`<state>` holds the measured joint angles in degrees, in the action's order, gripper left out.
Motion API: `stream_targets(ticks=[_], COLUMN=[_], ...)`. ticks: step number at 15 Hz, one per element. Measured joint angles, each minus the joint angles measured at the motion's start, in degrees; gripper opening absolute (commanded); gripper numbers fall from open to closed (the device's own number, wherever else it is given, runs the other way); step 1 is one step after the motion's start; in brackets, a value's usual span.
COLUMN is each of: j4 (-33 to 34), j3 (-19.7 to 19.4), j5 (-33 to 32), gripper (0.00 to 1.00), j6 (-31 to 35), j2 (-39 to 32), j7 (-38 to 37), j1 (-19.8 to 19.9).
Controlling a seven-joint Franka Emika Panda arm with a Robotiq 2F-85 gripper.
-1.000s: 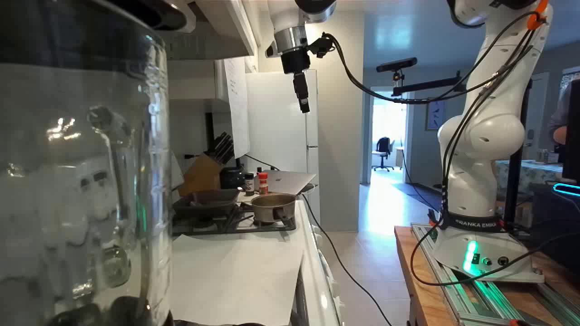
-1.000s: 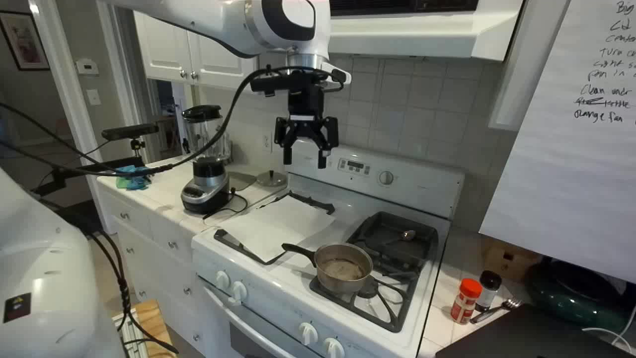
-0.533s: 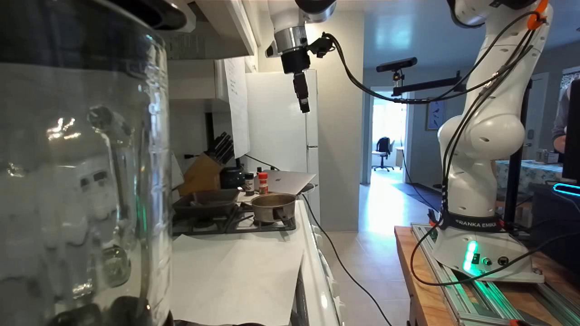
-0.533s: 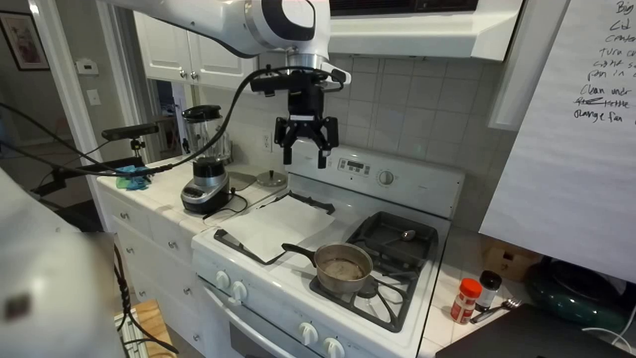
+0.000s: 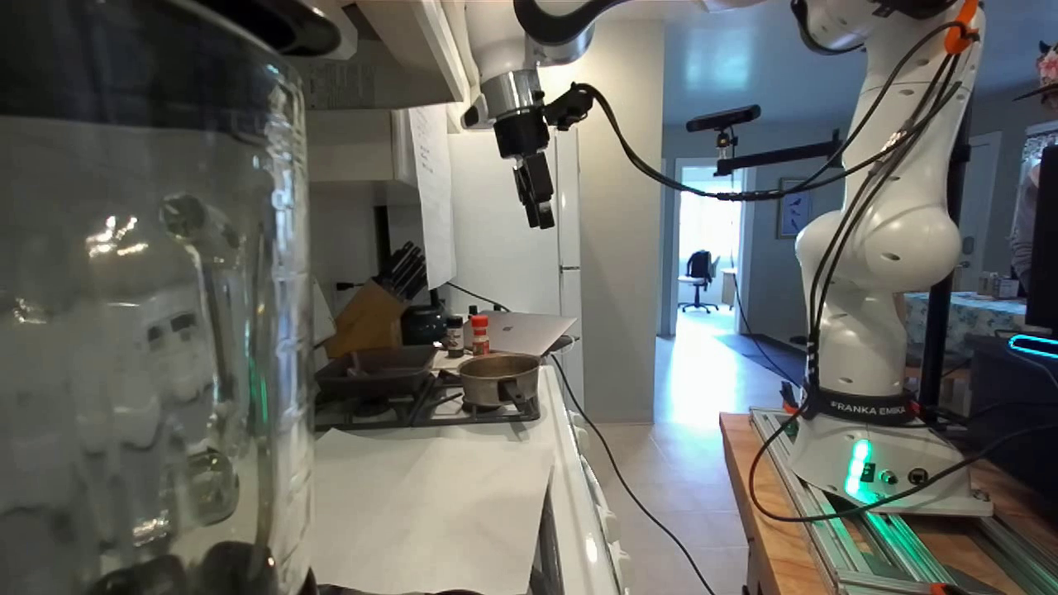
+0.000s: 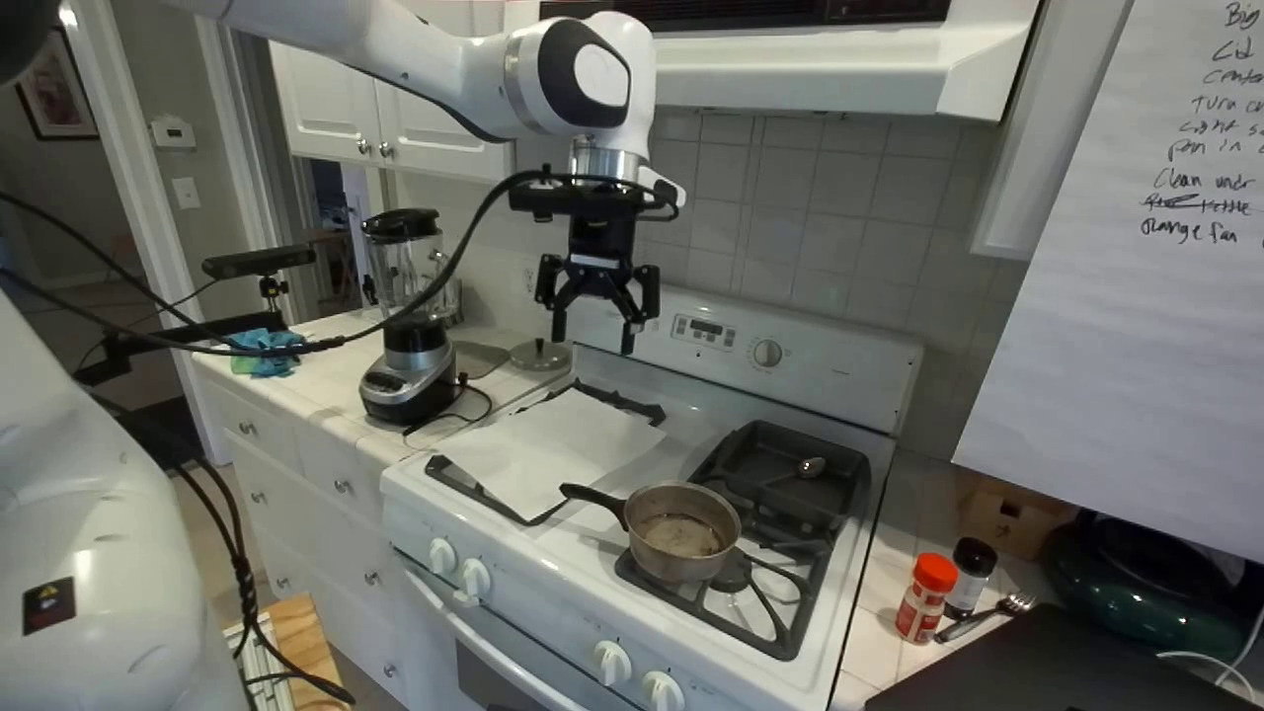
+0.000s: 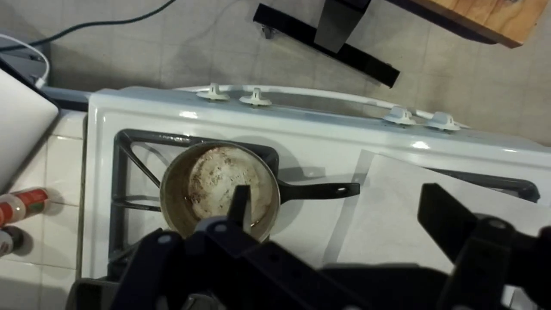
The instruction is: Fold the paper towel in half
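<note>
Tool [image 6: 593,339] sits a bit lower than a second ago, jaws apart, holding nothing, with the paper towel [image 6: 553,449] over a burner grate [image 7: 526,188] well below, blender [image 6: 414,334] side.

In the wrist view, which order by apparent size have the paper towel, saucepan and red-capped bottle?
1. Paper towel, partly covered by the hand
2. Saucepan, also partly covered
3. Red-capped bottle, cut off at the left
</note>
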<state>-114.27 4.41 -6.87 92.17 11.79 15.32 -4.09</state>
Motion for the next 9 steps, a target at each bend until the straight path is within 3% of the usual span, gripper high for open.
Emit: stream_targets(ticks=[9], j4=[-6.02], j3=[4.20], j5=[-0.02], gripper=[1.00], j6=[13.83], j2=[-10.63], j7=[-20.80], j1=[-2.83])
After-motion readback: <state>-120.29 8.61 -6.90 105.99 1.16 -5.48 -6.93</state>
